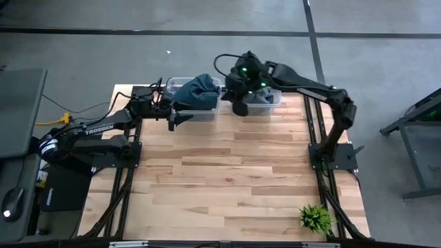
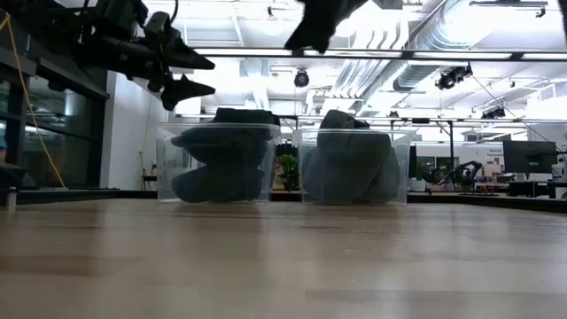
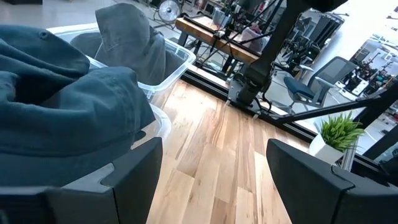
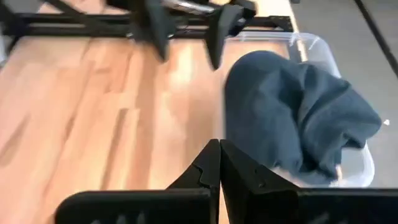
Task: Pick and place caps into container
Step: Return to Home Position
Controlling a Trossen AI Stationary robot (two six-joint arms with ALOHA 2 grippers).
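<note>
- The left claw (image 1: 176,118) hangs above the desk (image 1: 227,172) with its 2 fingers spread wide. Nothing is between them, and the left wrist view shows only bare planks in the gap.
- Just beyond that claw stands the left clear container (image 1: 170,85). It is heaped with the blue caps (image 1: 196,95), and the top one bulges above the rim.
- The right claw (image 1: 240,105) is raised over the corner of the right clear container (image 1: 277,102) that faces the left one. Its fingers are pressed together and pinch nothing.
- Just beyond the right claw lie the grey caps (image 1: 258,98), packed inside that container. In the low view the top one pokes over the rim.
- No cap shows on the desk near either claw. The only other thing on it is a small green plant (image 1: 315,218), well apart from both claws.
- Judged from this, the sorting looks finished. The step in hand appears to be bringing both arms back to their rest pose, not another pick.
- The next move calls for each claw to draw back clear of the container rims without snagging the bulging caps. The left claw is so near the overfilled container that it looks the likelier to brush fabric.
- The 2 claws are also near each other, so the arms should part, each toward its own base.
</note>
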